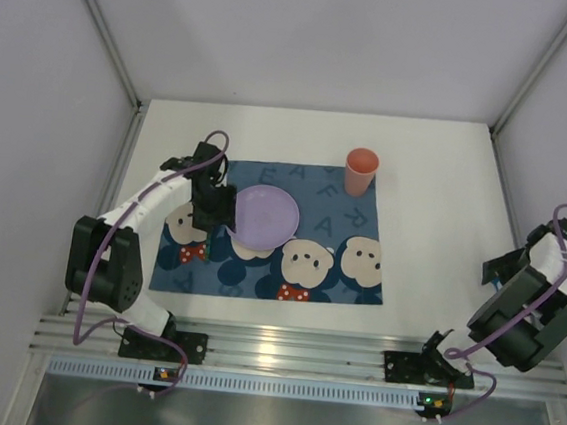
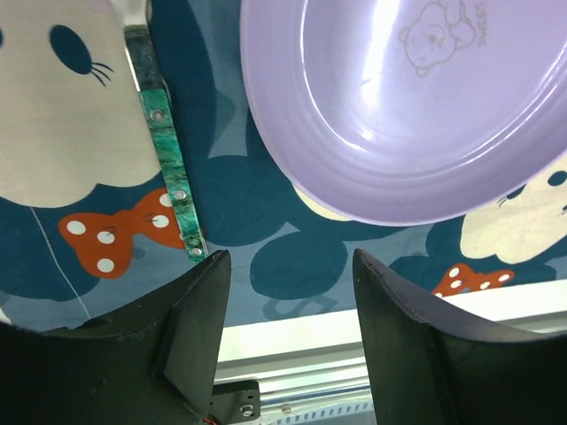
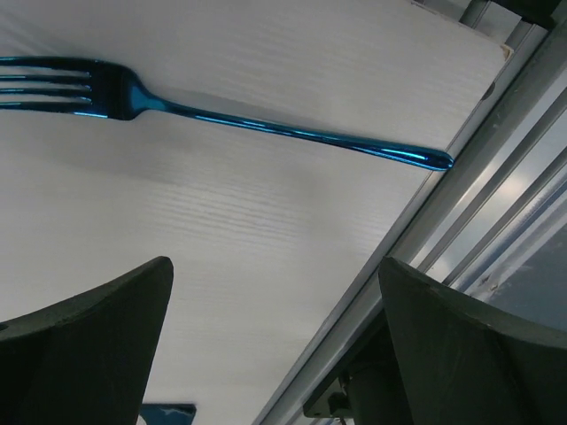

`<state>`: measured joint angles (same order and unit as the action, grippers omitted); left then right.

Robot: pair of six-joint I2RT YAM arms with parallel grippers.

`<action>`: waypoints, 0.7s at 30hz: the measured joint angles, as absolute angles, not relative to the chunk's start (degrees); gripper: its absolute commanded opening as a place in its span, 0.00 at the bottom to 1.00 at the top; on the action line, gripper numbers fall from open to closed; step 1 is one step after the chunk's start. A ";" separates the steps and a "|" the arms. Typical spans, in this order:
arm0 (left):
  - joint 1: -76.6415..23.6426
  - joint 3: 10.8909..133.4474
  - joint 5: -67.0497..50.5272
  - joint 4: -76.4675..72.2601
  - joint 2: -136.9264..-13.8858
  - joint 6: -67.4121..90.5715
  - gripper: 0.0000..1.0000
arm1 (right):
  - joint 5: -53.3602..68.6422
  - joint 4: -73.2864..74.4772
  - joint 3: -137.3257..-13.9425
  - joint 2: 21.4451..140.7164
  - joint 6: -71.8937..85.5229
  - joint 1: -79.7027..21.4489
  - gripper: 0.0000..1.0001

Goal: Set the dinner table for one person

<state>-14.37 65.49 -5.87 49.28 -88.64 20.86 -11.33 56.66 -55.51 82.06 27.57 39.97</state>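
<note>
White dinner table (image 1: 445, 208) carries a blue mouse-print mat (image 1: 343, 223). We see the left arm bent over it, left gripper (image 2: 288, 261) open beside the bare purple plate (image 2: 399, 106); the right gripper (image 3: 275, 266) hangs wide open above a blue fork (image 3: 266, 128).

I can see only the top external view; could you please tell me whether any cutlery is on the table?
Observer: Yes, a blue fork lies on the bare white table before the right gripper, handle tip near the table's edge.
Operator: Thanks. Anything else I cannot see?
Observer: A utensil with a green handle lies on the mat beside the purple plate, not touching it.
Operator: Is the left gripper holding it?
Observer: No, its jaws stand open and empty.
</note>
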 measured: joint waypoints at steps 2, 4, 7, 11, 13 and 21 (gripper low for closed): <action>-14.55 65.19 -6.96 49.30 -88.60 20.88 0.62 | -11.97 55.40 -55.53 82.81 27.46 41.04 1.00; -14.74 65.12 -7.66 49.32 -88.60 20.88 0.62 | -12.29 53.87 -55.53 84.47 27.42 41.91 1.00; -14.98 65.12 -8.29 49.36 -88.58 20.88 0.61 | -12.71 51.62 -55.53 88.03 27.09 42.68 1.00; -15.11 65.14 -8.36 49.69 -88.58 20.88 0.61 | -12.97 49.06 -56.21 94.02 26.22 42.68 1.00; -15.11 65.14 -8.29 50.06 -88.53 20.86 0.61 | -12.75 49.60 -58.30 96.16 25.32 42.74 1.00; -15.16 65.30 -7.22 52.47 -87.07 21.08 0.61 | -12.23 51.00 -62.37 99.79 24.32 42.65 0.97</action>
